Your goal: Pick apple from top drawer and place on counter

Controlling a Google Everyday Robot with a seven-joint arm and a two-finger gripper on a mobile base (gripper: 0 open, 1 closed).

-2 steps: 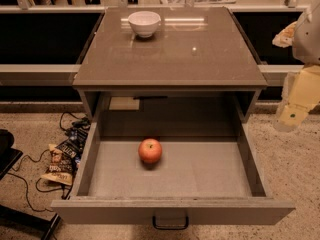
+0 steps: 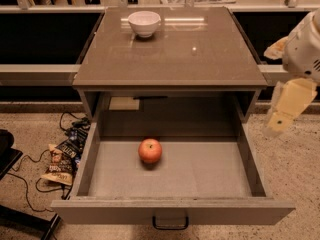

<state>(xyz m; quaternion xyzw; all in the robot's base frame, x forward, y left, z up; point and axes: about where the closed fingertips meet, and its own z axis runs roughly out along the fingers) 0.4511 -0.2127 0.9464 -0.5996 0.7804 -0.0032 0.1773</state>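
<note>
The apple (image 2: 150,150), red-orange and small, lies on the grey floor of the open top drawer (image 2: 210,171), a little left of its middle. The drawer is pulled fully out, and its dark loop handle (image 2: 170,223) shows at the front. The glossy brown-grey counter (image 2: 200,54) tops the cabinet above it. My gripper (image 2: 286,109) hangs at the right edge of the view, outside the drawer's right wall and above the floor. It is well to the right of the apple and holds nothing that I can see.
A white bowl (image 2: 144,23) stands at the back left of the counter. Snack packets (image 2: 62,159) and black cables (image 2: 30,184) lie on the speckled floor left of the drawer. A dark object (image 2: 7,154) sits at the far left edge.
</note>
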